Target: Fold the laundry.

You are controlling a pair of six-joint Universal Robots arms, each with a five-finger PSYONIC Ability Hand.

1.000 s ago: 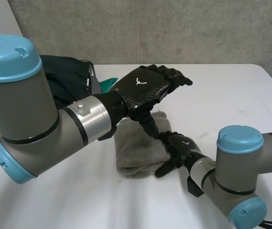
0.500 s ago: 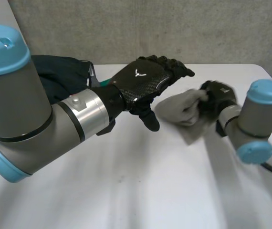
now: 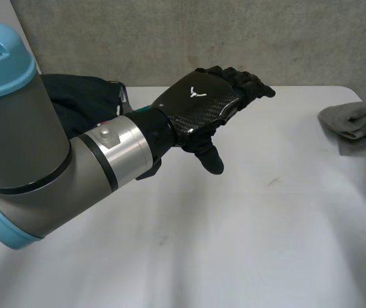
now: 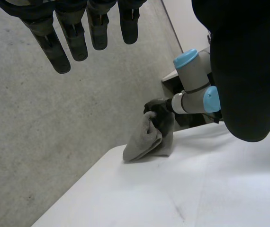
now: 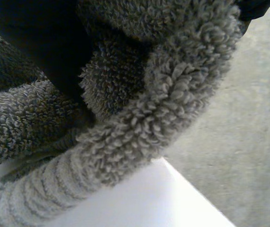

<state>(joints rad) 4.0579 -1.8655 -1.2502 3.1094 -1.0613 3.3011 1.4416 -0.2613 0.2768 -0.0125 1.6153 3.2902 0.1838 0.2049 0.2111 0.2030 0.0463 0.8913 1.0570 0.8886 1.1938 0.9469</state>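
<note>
At the far left, behind the left arm (image 3: 54,173), a heap of dark clothes (image 3: 83,96) lies on the back of the table (image 3: 234,244). The left hand (image 3: 199,106) hangs over the table's middle, palm down. Its fingers are straight and apart from the thumb, and it holds nothing. The table below it is bare.

The towel (image 3: 350,120) is well off to the right of that hand, at the table's far right edge. It is bunched into a grey wad, so no clear long axis can be read. In the left wrist view its gathered top runs up into the right hand (image 4: 159,109), and its loose lower part spreads toward the table's corner. Whether that part rests on the table or hangs just above it cannot be told. The right wrist view shows pile wrapped closely round the black hand, so the right hand is clamped on the towel's gathered part.

The right arm (image 4: 192,90) reaches in from beyond that corner. The right hand is thus the one at the towel, and the left is well apart from it across open table. Judging from this, the towel is already folded, and the right hand is putting it aside at the table's right edge.
</note>
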